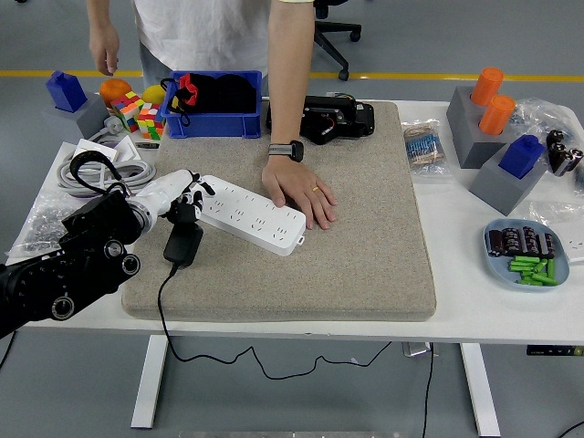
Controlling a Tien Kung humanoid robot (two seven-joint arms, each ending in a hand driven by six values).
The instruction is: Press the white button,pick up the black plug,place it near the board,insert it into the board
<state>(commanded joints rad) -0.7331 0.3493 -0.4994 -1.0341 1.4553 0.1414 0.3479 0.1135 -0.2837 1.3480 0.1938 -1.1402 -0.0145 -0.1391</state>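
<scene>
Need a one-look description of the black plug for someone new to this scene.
Start at the grey felt mat covering the table's middle. At its left edge lies a long white power strip; the black plug sits just in front of its left end. It is the only black block trailing a black cable over the table's near edge.

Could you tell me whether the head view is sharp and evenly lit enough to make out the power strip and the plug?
In the head view the light is even and soft, with only faint shadows; the white power strip and black plug are sharp on the grey mat; the left hand is slightly soft; straight edges bow a little toward the picture's borders.
</scene>
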